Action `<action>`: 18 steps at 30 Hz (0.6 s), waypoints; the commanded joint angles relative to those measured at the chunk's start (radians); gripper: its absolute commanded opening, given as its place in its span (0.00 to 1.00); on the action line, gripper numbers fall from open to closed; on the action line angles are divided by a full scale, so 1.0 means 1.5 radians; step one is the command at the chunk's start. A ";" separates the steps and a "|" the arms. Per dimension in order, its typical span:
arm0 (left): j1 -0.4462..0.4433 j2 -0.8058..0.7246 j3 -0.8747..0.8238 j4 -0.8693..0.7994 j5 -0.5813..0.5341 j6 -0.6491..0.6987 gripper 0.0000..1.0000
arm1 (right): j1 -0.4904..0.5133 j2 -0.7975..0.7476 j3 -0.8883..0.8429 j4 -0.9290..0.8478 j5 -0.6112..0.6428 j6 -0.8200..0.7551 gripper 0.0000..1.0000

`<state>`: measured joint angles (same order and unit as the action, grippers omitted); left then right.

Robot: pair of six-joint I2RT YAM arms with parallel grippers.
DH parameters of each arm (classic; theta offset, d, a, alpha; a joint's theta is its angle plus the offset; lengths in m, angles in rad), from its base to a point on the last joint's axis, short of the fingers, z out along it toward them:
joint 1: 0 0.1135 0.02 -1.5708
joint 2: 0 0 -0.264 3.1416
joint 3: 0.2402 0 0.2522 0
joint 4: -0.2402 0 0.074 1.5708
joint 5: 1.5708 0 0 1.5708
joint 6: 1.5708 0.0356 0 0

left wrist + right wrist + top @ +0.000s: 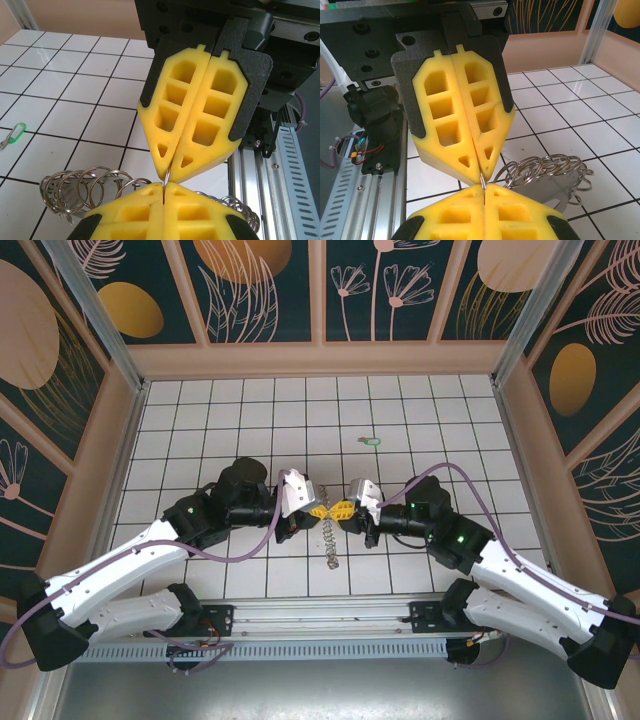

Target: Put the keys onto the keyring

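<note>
We see pale-green plastic key tag (372, 440), silvery tip; silvery steel ring chain (331, 536); white table surface (200, 410), black grid.

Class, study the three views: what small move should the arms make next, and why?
Probably the right gripper should open and back off. Both it and the left gripper are shut tip to tip on the same thin wire of the keyring, while the green key lies untouched on the tiles beyond them; one hand must be free to fetch it.
</note>
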<state>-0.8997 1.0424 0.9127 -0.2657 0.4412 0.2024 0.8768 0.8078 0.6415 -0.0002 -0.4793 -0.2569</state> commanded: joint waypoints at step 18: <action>0.000 -0.044 -0.055 0.115 -0.085 -0.009 0.00 | -0.004 -0.056 -0.004 0.076 0.000 0.003 0.56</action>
<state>-0.9031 0.9989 0.8482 -0.1631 0.3271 0.2050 0.8768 0.7406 0.6395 0.0753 -0.4904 -0.2562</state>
